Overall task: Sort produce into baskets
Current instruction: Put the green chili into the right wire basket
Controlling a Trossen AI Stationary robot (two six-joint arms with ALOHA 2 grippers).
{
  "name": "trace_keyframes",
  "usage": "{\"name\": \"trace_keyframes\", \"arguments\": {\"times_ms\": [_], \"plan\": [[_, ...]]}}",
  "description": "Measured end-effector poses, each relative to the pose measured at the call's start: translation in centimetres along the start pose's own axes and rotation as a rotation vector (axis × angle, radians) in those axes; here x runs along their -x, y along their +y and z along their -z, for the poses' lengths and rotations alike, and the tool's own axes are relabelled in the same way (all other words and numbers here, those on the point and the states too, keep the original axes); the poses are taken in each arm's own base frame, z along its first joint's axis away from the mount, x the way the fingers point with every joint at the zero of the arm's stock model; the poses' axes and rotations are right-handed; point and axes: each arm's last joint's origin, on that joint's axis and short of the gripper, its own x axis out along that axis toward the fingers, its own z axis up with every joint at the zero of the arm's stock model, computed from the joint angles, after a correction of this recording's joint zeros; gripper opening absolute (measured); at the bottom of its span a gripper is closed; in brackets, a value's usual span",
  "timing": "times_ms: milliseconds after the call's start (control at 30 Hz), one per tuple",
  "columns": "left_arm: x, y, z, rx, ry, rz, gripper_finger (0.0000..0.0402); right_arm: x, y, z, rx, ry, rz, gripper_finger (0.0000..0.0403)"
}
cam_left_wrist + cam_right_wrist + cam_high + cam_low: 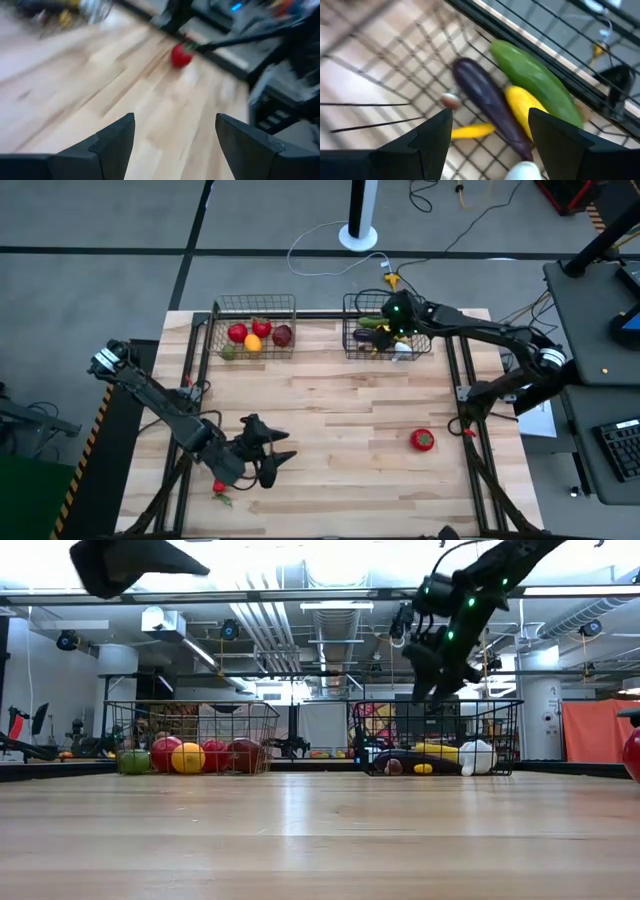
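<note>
The right claw (pixel 388 320) hovers over the right basket (pixel 420 352), fingers spread wide and empty, above the purple eggplant (pixel 487 102), green cucumber (pixel 536 80) and yellow pieces. The left claw (pixel 278 460) hangs above the tabletop (pixel 340 410), also open, holding nothing. A red tomato (pixel 422 440) sits on the wood; round fruits fill the left basket (pixel 215 330).

Bare desk (pixel 340 415) between the two wire baskets and the near edge; only a red tomato (pixel 422 440), a small red item and the left end effector (pixel 268 452) interrupt it
</note>
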Motion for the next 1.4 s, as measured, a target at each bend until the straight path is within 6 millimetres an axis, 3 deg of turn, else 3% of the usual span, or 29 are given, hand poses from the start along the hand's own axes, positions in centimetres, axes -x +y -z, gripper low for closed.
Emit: {"name": "trace_keyframes", "arguments": {"times_ms": [200, 367, 633, 767, 1000, 1167, 1400], "plan": [[0.3, -0.3, 0.1, 0.079, 0.266, -0.247, 0.0255, 3.1, 2.8, 0.1, 0.051, -0.092, -0.096, 0.0247], [0.8, -1.3, 1.3, 0.102, 0.501, -0.471, 0.0255, 5.4, 5.4, 0.9, 0.104, -0.137, -0.185, 0.0249], [0.2, -3.7, 3.1, 0.128, 0.799, -0.717, 0.0255, 7.0, 9.0, 2.5, 0.181, -0.134, -0.299, 0.0249], [-0.2, -5.5, 4.2, 0.009, 0.940, -0.638, 0.0255, 7.4, 10.1, 3.1, 0.213, -0.130, -0.331, 0.0247], [1.2, -9.0, 8.0, -0.435, 1.155, -0.354, 0.0255, 7.5, 10.6, 3.3, 0.221, -0.132, -0.339, 0.0247], [3.0, -9.2, 11.2, -0.565, 1.206, -0.341, 0.0255, 7.5, 10.6, 3.3, 0.221, -0.137, -0.331, 0.0249], [3.9, -8.5, 12.7, -0.648, 1.189, -0.364, 0.0255, 7.5, 10.6, 3.2, 0.219, -0.149, -0.336, 0.0249]]}}
